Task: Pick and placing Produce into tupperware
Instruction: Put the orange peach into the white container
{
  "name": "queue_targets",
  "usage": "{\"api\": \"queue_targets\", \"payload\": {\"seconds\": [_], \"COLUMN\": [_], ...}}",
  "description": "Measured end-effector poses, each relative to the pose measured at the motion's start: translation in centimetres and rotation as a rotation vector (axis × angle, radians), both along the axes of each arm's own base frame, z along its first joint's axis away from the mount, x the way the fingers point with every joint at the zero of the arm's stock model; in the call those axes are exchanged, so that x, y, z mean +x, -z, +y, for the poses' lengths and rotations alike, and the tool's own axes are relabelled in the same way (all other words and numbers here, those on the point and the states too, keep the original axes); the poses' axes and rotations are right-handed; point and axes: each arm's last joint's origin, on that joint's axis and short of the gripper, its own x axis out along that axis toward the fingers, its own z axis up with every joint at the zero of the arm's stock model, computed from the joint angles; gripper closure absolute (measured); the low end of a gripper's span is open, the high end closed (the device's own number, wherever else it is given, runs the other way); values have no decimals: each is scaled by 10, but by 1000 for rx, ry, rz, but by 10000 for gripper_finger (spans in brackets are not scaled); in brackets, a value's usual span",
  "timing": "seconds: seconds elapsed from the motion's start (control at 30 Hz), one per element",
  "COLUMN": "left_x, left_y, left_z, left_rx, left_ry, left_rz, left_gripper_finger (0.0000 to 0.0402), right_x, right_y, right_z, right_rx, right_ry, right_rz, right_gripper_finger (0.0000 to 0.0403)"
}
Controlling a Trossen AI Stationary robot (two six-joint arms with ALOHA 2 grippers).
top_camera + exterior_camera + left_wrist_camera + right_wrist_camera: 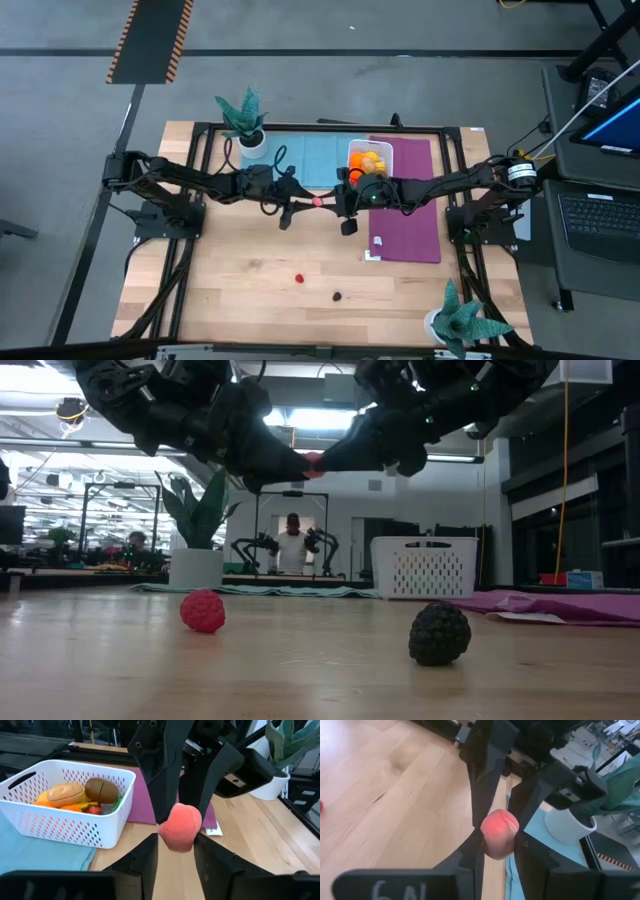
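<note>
A pink-red round produce piece [318, 201] hangs above the table's middle, where my two grippers meet tip to tip. My right gripper [498, 847] comes from the right and is shut on it. My left gripper [175, 845] comes from the left, and its fingers stand close on either side of the piece [181, 827]. The white perforated tupperware [352, 150] stands at the far middle and holds several produce pieces [65, 794]. A red berry [298, 278] and a dark berry [338, 296] lie on the wood near the front edge. My right gripper pinches the pink-red piece by two opposite sides [487, 840] between its fingertips. Its fingers come from the table's right, slanting slightly down. The piece is lifted clear, well above the table [313, 463]. My left gripper's fingertips [152, 845] flank the piece's lower part; whether they touch it, I cannot tell.
A purple mat [410, 215] lies right of centre and a blue mat [305, 160] at the far middle, partly under the container. Teal potted plants stand at the far left [245, 120] and near right [462, 320]. A person [292, 545] stands in the room beyond.
</note>
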Motion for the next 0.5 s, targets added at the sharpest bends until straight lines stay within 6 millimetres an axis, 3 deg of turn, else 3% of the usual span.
{"api": "queue_targets", "payload": {"seconds": [0.37,0.5], "left_x": [-1,-2], "left_y": [4,7], "left_z": [0,0], "left_rx": [2,3], "left_ry": [3,5], "left_rz": [44,75], "left_gripper_finger": [155,125], "right_x": [-3,-4], "right_y": [-1,-1], "right_z": [-1,-4], "right_rx": [20,25], "right_ry": [29,111], "right_rz": [16,27], "right_gripper_finger": [312,322]}}
